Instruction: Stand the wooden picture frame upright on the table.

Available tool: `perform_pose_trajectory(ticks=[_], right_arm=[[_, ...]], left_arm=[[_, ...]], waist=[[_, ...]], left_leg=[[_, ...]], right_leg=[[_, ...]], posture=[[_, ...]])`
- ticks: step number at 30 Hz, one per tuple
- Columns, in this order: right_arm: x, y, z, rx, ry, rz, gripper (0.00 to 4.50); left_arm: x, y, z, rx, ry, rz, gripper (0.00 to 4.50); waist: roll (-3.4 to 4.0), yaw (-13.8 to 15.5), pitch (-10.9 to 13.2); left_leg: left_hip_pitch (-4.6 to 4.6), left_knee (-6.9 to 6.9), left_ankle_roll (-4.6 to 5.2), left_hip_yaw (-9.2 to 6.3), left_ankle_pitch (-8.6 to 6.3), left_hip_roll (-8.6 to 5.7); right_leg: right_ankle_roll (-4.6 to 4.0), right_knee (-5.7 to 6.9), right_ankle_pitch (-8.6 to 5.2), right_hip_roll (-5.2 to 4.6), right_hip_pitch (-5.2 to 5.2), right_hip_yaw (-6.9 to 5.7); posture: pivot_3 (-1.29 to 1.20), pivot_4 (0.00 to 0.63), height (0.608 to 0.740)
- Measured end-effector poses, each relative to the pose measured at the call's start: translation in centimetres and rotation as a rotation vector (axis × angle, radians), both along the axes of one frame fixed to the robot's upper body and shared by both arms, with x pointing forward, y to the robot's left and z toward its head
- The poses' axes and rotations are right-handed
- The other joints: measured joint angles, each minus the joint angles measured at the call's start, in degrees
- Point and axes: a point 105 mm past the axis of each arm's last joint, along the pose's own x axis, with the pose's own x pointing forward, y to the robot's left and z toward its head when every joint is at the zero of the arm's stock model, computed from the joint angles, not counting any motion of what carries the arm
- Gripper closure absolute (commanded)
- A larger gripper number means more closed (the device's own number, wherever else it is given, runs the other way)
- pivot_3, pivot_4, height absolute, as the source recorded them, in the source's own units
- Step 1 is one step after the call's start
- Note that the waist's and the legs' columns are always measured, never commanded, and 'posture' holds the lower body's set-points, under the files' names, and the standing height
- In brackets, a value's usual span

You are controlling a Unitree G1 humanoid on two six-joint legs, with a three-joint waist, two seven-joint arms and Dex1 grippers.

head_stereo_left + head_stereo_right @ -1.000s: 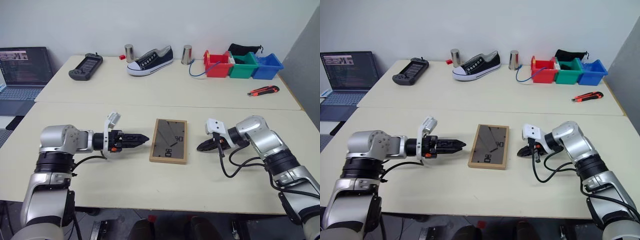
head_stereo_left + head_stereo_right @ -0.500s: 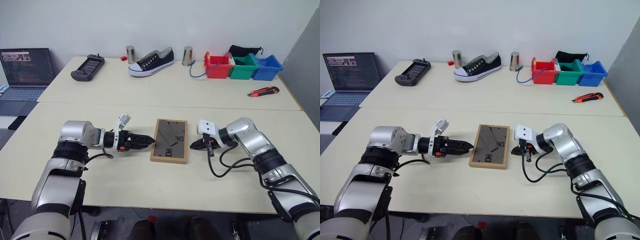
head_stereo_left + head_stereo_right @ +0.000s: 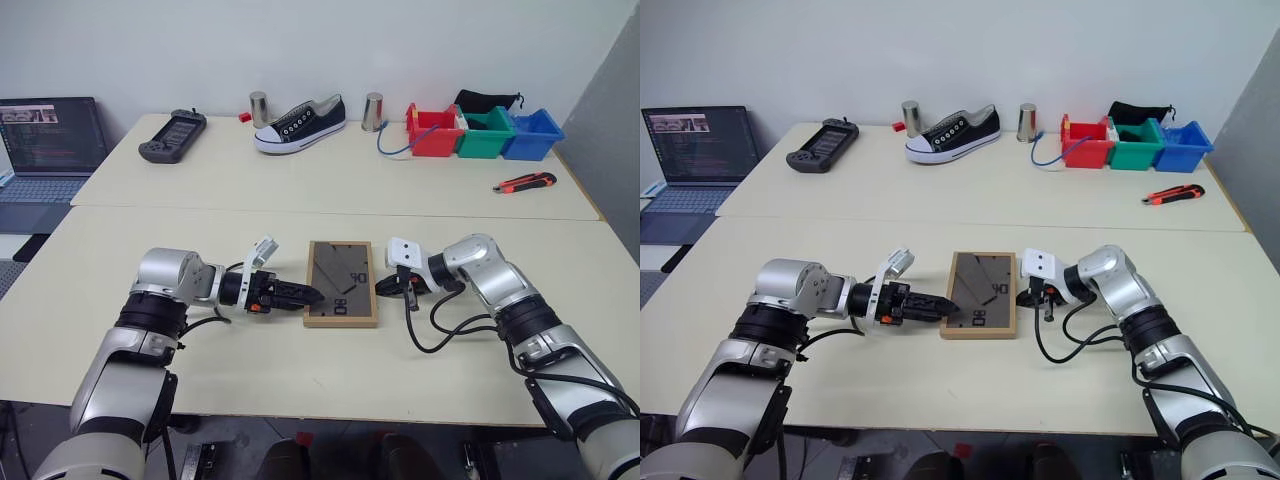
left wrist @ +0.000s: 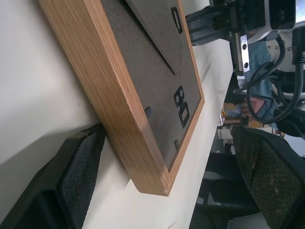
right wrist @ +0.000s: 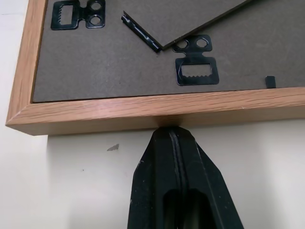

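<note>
The wooden picture frame lies flat on the table, backing side up (stand flap and hangers showing), between the two end effectors. The left end effector is spread wide at the frame's left edge, one finger on the table against the wood. The right end effector is fully closed, empty, its tip touching the frame's right edge.
</note>
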Motion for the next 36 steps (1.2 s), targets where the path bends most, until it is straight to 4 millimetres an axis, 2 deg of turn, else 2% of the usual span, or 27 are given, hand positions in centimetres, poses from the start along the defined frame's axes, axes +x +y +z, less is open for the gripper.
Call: perform_pose_trajectory(ticks=[24,25,29,36], right_arm=[[-0.9,1.9,-0.2,0.017,0.011,0.036,4.50],[-0.9,1.9,-0.2,0.017,0.011,0.036,4.50],[-0.9,1.9,-0.2,0.017,0.010,0.038,4.50],[-0.9,1.9,-0.2,0.017,0.007,0.042,4.50]], left_arm=[[0.1,-1.0,0.1,-0.023,-0.009,0.022,0.04],[0.1,-1.0,0.0,-0.023,-0.011,0.022,0.40],[0.2,-0.9,-0.2,-0.012,-0.015,0.029,1.03],[-0.1,-1.0,-0.8,-0.010,0.000,0.025,2.54]], waist=[[0.00,0.05,0.00],[0.00,0.05,0.00],[0.00,0.02,0.00],[0.00,-0.05,0.01]], left_leg=[[-0.01,-0.01,0.00,0.01,0.00,-0.01],[-0.01,-0.01,0.00,0.01,0.00,-0.01],[-0.01,-0.02,0.00,0.01,0.00,-0.01],[-0.03,-0.06,0.00,0.02,0.00,0.00]], right_leg=[[0.00,-0.02,0.00,0.00,0.00,0.01],[0.00,-0.02,0.00,0.00,-0.01,0.01],[0.00,-0.02,0.00,0.00,-0.01,0.01],[0.00,-0.04,0.00,0.00,-0.05,0.01]], posture=[[0.00,0.150,0.740],[0.00,0.150,0.740],[0.00,0.150,0.740],[0.00,0.150,0.740]])
